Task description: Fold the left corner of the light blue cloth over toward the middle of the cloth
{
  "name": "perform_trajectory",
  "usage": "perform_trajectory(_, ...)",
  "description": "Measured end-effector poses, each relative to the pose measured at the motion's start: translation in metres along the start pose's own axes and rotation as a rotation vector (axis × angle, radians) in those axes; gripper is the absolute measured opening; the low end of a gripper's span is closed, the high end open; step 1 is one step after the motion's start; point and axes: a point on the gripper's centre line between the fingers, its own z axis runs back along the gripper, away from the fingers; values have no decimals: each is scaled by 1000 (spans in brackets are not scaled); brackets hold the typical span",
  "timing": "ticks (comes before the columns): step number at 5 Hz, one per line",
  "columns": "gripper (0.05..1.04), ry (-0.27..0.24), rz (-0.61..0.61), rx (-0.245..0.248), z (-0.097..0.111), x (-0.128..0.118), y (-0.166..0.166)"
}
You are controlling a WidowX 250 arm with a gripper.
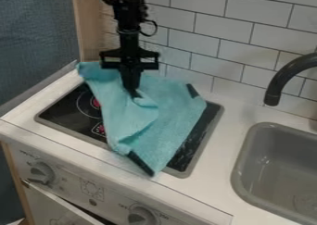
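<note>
The black gripper hangs straight down over the back part of the stove top, its fingers together on a pinched fold of a turquoise cloth. Around the fingertips the cloth bunches up, and a crease runs from there toward the front. The rest of the cloth lies spread at a slant across the black stove top, from the counter's back left corner to the stove's front edge. Dark patches show at its front corner and at its right back edge. The cloth hides much of the cooktop's middle.
A grey sink is set into the white counter at the right, with a black faucet above it. White tiles stand behind. Below the counter's front edge are stove knobs. A dark blue surface borders the left side.
</note>
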Motion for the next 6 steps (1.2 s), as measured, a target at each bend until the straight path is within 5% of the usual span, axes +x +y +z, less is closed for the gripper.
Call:
perform_trajectory(1, 239, 26, -16, 2, 0, 2, -2)
perform_trajectory(3, 812, 33, -16, -8, -1, 0, -4)
perform_trajectory(4, 1020, 15, -21, -20, 8, -3, -4)
perform_trajectory(6, 999, 3, -40, -46, 23, -6, -7)
